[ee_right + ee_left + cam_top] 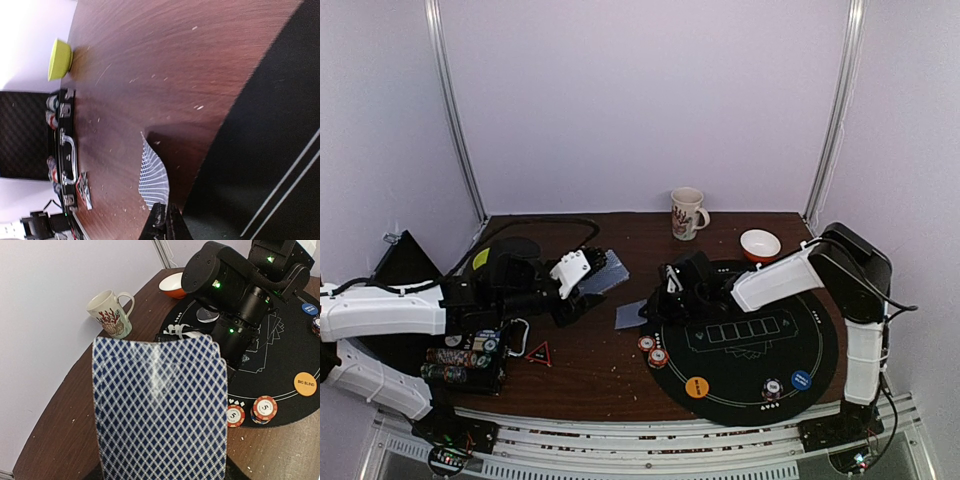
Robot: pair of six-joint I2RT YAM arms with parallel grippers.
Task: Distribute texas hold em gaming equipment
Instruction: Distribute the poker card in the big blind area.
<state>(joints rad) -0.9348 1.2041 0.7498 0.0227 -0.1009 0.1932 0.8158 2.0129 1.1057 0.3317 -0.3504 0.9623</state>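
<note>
**Both arms on cards at the mat's left edge**

- Left gripper (588, 280): closed part-way on a stack of cards (160, 410), blue diamond backs toward its wrist camera. The stack is held off the table (580, 385), left of the black mat (750, 345). Its top cards are slightly fanned at the upper right corner. The fingers themselves are hidden behind the stack in the wrist view.
- Right gripper (165, 220): jaws pressed together on the edge of a single card (152, 177). The card sits over bare wood just beside the mat's left rim, bowed upward, with its shadow on the wood below it.
- The two grippers are near each other but apart, the single card lower and nearer the arm bases than the stack.
- Two red-and-white poker chips (653, 350) lie side by side, touching, at the mat's near-left rim.
- Orange button (696, 387), marked BIG BLIND, lies on the mat's near edge. Blue button (801, 380) is further right.
- Mug (687, 212) stands upright at the far edge of the table. A white-and-orange bowl (760, 244) is just to its right.
- Red triangle (539, 352) lies flat on the wood, beside an open case (460, 365) holding more chips.
</note>
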